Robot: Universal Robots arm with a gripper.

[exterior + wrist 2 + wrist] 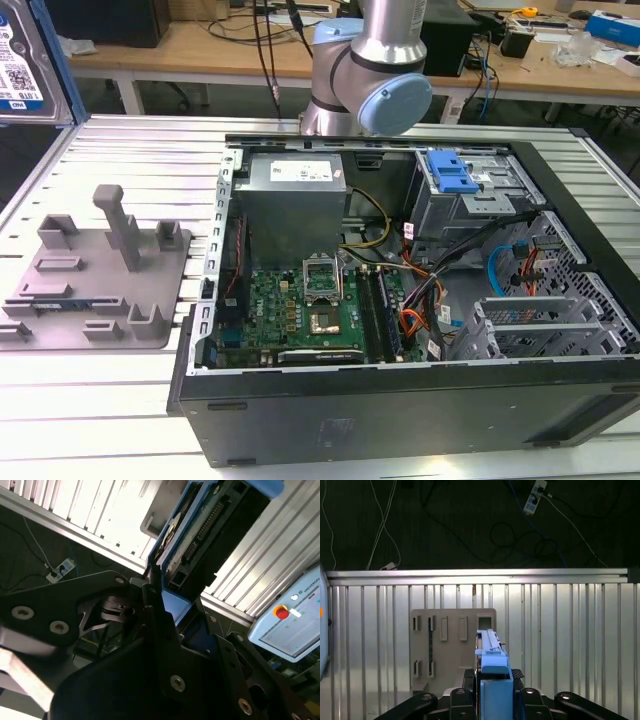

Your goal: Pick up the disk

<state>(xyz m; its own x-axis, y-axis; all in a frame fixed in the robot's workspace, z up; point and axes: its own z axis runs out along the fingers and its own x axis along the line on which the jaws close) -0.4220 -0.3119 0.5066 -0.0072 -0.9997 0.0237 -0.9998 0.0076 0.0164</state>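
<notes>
The disk hangs high at the exterior view's upper left, its silver face and white-and-blue label showing, with a blue frame along its edge. In the first wrist view I see the disk edge-on, raised above the grey fixture on the table. My gripper is shut on the disk's blue-framed end, black fingers on either side. The second wrist view shows the disk reaching away from the gripper, which clamps its blue frame.
An open computer case lies on the slatted aluminium table, with the grey fixture and its upright posts beside it. The arm's base stands behind the case. A pendant with a red button lies near the table edge.
</notes>
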